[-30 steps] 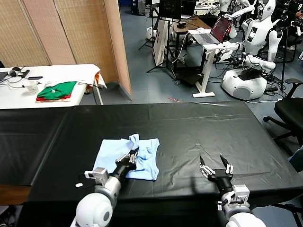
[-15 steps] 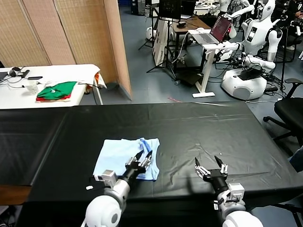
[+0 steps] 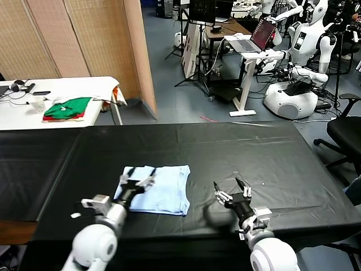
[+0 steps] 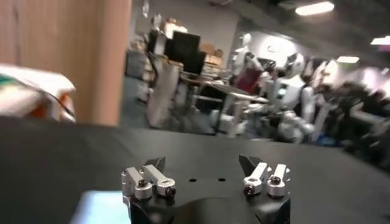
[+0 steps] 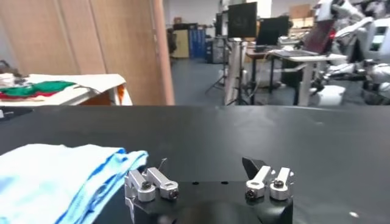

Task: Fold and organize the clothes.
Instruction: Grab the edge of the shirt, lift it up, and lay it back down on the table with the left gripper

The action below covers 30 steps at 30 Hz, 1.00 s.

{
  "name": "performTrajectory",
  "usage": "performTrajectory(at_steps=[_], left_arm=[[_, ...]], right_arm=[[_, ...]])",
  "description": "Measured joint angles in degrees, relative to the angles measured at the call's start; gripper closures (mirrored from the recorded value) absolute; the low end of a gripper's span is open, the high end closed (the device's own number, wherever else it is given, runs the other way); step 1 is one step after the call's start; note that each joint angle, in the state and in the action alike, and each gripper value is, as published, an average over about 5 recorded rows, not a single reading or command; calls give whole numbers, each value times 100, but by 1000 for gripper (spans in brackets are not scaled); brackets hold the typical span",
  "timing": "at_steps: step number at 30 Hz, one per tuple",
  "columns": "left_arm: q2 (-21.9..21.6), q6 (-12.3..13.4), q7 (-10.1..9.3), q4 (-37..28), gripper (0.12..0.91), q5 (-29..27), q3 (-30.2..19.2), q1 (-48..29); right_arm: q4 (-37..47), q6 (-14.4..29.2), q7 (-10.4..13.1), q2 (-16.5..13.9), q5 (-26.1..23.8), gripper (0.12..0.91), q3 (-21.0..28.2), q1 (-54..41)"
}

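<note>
Black cloth covers the wide surface [image 3: 254,158] in front of you in the head view, with a lab of desks, a laptop and white robots behind it. Your light-blue T-shirt [image 3: 161,189] lies folded flat on the near left part of that surface. Your left hand [image 3: 135,184] sits over the shirt's left edge with its fingers spread wide and nothing between them. Your right hand [image 3: 233,197] hovers over bare cloth just right of the shirt, also wide open and empty. On the white side table [image 3: 84,84] far to the left you can see a green and red pile of garments [image 3: 67,108].

From your left wrist, the left hand [image 4: 206,180] shows its fingers well apart, holding nothing, and a pale blue corner of the shirt [image 4: 100,207] sits beside it.

From your right wrist, the right hand [image 5: 207,180] is spread open and empty, and the shirt [image 5: 61,176] lies folded flat on the black surface [image 5: 244,134] close to one finger.
</note>
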<state>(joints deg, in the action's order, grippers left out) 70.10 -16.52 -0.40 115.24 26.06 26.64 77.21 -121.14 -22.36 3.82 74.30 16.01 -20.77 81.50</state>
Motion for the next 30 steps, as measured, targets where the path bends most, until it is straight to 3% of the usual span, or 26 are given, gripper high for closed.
performTrajectory(at_steps=[8,20,30], left_arm=[[-182,-14,67,-496,123,560,535,95],[3,-78,84,-764,123,1514,717,216],[139,-134,108,-864,290,1891,780,301]], right_arm=[[-79,22,4,20,28,118,25,68],[-96,57,15,9,49,118,-13,134],[-95,79,15,13,54,118,-11,141]])
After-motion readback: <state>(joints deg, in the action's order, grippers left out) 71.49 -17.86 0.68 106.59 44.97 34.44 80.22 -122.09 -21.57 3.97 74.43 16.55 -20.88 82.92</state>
